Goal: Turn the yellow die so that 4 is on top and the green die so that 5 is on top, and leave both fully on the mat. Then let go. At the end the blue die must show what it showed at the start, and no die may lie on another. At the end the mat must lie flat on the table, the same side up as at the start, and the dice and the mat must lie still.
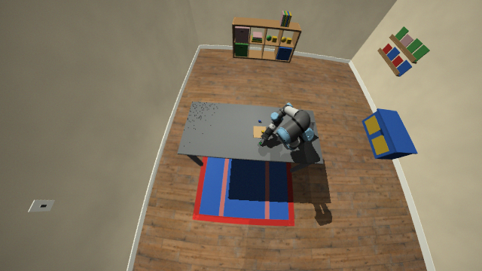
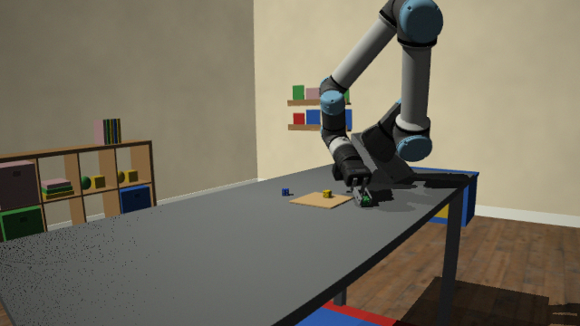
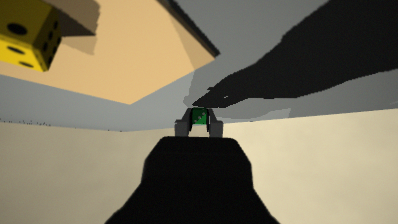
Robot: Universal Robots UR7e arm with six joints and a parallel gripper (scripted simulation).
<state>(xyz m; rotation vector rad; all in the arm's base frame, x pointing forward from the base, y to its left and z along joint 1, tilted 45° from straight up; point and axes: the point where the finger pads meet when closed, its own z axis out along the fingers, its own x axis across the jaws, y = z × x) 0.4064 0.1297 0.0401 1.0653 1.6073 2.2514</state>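
Layout: Table, Mat, Three Dice

Item: mat [image 1: 257, 134] [image 2: 310, 200] [image 3: 135, 60], on table [image 1: 222, 128] [image 2: 204, 240].
Item: first die [image 1: 263, 131] [image 2: 327, 194] [image 3: 30, 37], on mat.
Item: second die [image 1: 260, 121] [image 2: 285, 192], on table, left of mat in exterior view.
Item: third die [image 1: 260, 144] [image 2: 365, 200] [image 3: 199, 116], between gripper [image 1: 260, 143] [image 2: 363, 199] [image 3: 199, 115] fingers, outside mat, right of it in exterior view.

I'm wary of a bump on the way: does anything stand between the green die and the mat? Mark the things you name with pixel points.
Nothing visible stands between the green die [image 1: 260, 143] [image 2: 366, 200] [image 3: 199, 116], held in the jaws, and the mat's [image 1: 257, 134] [image 2: 317, 204] [image 3: 140, 60] nearest edge. The yellow die [image 1: 263, 131] [image 2: 327, 194] [image 3: 27, 30] sits on the mat, so part of the landing area is taken.
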